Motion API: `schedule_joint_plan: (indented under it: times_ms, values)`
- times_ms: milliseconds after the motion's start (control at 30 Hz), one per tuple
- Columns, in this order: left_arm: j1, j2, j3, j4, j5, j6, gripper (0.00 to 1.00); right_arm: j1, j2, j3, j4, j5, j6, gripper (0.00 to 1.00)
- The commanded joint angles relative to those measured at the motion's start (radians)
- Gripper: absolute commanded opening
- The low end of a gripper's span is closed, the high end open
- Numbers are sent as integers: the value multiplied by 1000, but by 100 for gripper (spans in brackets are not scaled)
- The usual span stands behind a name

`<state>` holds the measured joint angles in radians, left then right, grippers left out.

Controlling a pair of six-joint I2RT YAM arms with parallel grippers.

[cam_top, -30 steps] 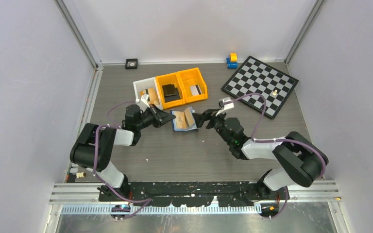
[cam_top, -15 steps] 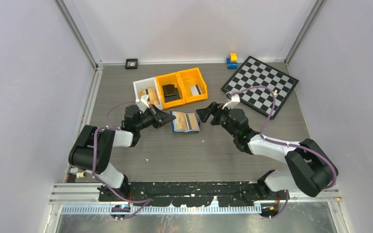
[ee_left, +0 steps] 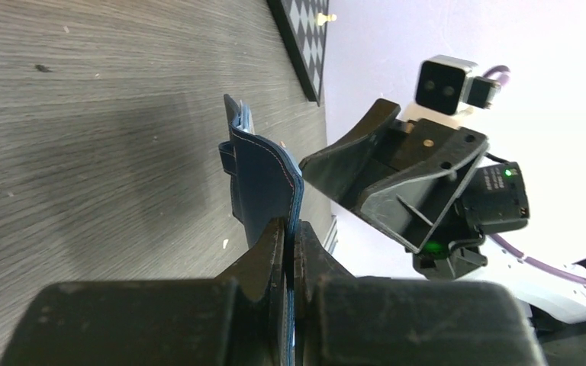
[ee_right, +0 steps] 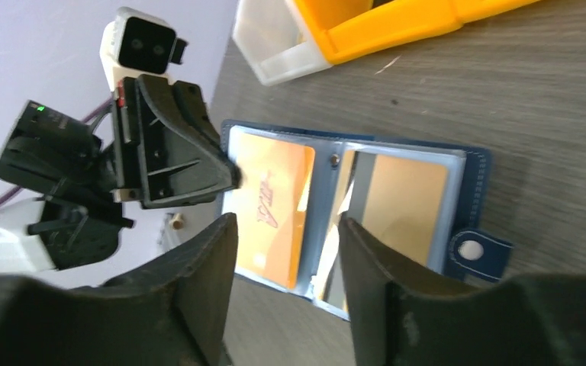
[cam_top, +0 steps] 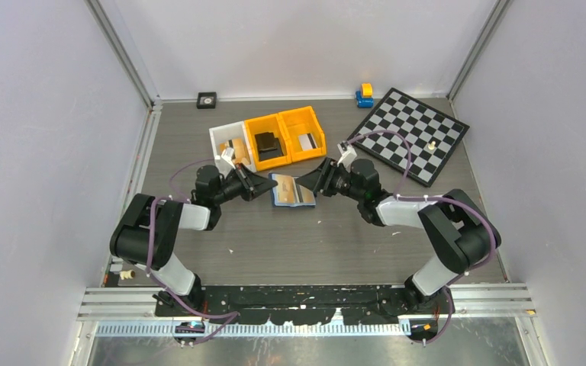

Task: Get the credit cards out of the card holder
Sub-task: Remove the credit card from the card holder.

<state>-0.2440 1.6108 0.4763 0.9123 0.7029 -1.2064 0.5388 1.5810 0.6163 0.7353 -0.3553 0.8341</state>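
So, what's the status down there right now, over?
Left gripper shut on edge of card holder. Right gripper open over it, gripping nothing. Two cards in their pockets. Nothing blocking.

We see a grey wood-grain tabletop (cam_top: 275,236) enclosed by plain pale walls (cam_top: 297,46) and aluminium corner posts (cam_top: 122,53).

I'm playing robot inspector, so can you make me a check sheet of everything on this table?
Surface: grey wood-look table, a few specks.
Job's things: navy card holder open; tan card in one half, striped card in the other.
Clutter: white bin, orange bins, chessboard, blue-yellow toy.
Grippers: left gripper shut on the holder's edge; right gripper open above the cards.
Cables: purple cables along both arms, clear of the holder.
Surroundings: pale walls, metal frame.
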Motion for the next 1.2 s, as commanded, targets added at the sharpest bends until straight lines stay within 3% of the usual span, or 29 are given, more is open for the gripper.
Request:
schedule_joint_plan:
  times_ms: [0, 133, 433, 533, 800, 1167]
  values:
    - [-5, -15, 1, 142, 52, -51, 0, -5, 32, 65, 119, -158, 94, 49]
    - [-6, -3, 4, 257, 93, -122, 0, -6, 62, 79, 156, -200, 121, 36]
    - [-8, 68, -1, 485, 117, -256, 0, -5, 60, 87, 148, -215, 133, 33]
    - [-8, 88, -1, 512, 119, -274, 0, -6, 54, 80, 179, -223, 145, 28]
    - [-6, 87, 1, 505, 118, -255, 0, -12, 31, 38, 286, -236, 203, 23]
    - [-6, -45, -8, 243, 82, -101, 0, -42, 16, 2, 354, -224, 238, 2]
